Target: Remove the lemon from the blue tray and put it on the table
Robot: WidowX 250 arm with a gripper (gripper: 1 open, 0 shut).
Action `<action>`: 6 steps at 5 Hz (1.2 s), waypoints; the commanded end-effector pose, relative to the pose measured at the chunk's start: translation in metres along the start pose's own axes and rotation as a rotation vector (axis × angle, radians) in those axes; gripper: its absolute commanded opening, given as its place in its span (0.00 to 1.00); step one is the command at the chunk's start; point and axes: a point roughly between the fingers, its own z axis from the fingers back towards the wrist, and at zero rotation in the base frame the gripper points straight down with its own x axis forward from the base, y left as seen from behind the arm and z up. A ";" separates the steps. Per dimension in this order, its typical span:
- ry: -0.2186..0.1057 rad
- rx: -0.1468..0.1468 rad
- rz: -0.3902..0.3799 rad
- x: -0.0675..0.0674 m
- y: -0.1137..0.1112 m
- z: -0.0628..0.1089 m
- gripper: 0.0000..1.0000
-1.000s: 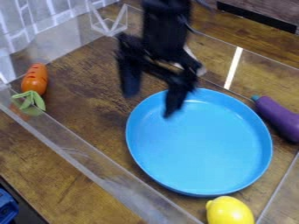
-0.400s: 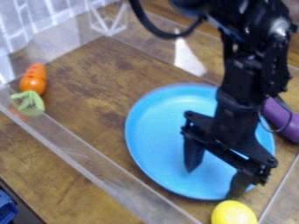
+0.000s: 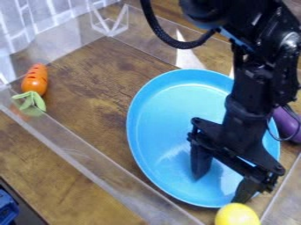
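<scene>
Nearest, at the bottom edge of the view, a small yellow lemon [image 3: 237,214] sits partly cut off; whether it rests on the rim of the blue tray [image 3: 159,132] or just beyond it on the table [image 3: 88,110] cannot be told. Directly above it hangs the black gripper [image 3: 224,177], pointing down, its two fingers spread wide and empty, one over the tray floor, the other just beside the lemon. To grasp cleanly, the fingers likely need to straddle the lemon before closing, since its glossy rounded skin could slip. Farther off, an orange carrot [image 3: 35,81] lies near the left wall
</scene>
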 end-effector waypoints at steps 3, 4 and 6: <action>0.068 0.005 -0.078 -0.008 -0.026 -0.033 1.00; 0.080 0.008 -0.092 -0.009 -0.026 -0.037 1.00; 0.111 0.016 -0.130 -0.013 -0.026 -0.043 1.00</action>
